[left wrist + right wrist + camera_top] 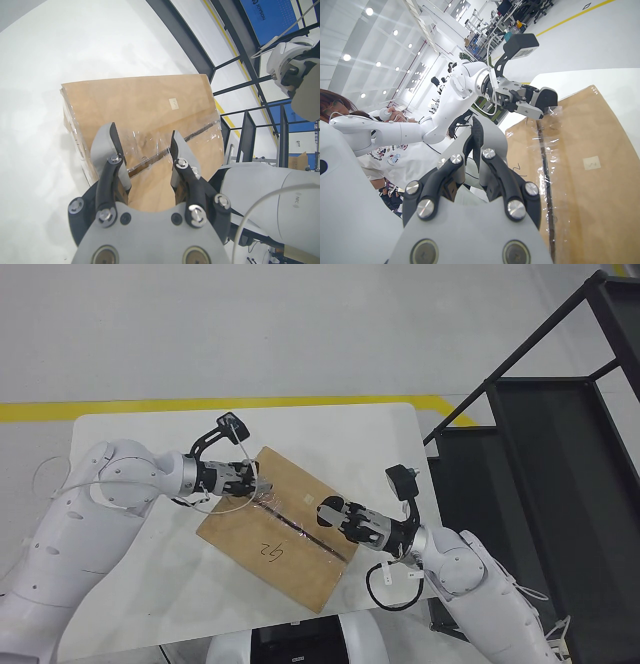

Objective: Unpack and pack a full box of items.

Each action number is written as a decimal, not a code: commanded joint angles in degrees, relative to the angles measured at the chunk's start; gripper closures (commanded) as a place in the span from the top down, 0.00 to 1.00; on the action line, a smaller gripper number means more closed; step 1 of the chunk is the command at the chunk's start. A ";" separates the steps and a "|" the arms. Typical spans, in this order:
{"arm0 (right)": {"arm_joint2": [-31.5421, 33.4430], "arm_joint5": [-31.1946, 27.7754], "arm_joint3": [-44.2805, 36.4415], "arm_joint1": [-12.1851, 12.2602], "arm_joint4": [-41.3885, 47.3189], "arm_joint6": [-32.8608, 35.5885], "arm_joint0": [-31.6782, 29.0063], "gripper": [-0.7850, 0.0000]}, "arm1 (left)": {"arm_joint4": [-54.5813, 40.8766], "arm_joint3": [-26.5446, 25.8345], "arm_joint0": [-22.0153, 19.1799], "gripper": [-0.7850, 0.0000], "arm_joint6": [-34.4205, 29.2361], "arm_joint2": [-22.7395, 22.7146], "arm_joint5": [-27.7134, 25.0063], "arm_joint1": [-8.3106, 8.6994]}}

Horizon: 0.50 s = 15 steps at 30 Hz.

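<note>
A closed cardboard box (285, 534) lies at an angle on the white table (370, 444). Wrinkled clear tape (300, 526) runs along its centre seam. My left gripper (255, 486) is at the box's far-left end, open, both fingertips on the same side of the taped seam (195, 132), over crumpled tape. From the left wrist view the box top (140, 105) stretches away beyond the gripper (144, 131). My right gripper (330, 514) is shut with nothing in it, well above the box's right half near a small white label (327, 502). The right wrist view shows the right gripper (475, 125), the box (590, 150) and the left gripper (545, 111).
A black metal rack (540, 464) stands close off the table's right side. A yellow floor line (200, 410) runs behind the table. Bare table surface lies left of the box and behind it.
</note>
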 commanded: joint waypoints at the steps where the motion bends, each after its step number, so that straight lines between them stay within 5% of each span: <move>1: -0.01 -0.02 -0.07 0.03 -0.12 -0.18 -0.12 0.00 | -0.12 0.42 -0.20 0.34 -0.14 0.34 0.14 -0.10; 3: 0.02 0.12 -0.14 0.06 -0.15 -0.40 -0.30 0.00 | -0.16 0.68 -0.41 0.00 -0.21 0.56 0.28 -0.17; 15: -0.47 0.01 -0.24 0.24 0.10 0.05 -0.03 0.00 | 0.00 1.78 -1.15 0.00 -0.85 1.30 1.58 -0.42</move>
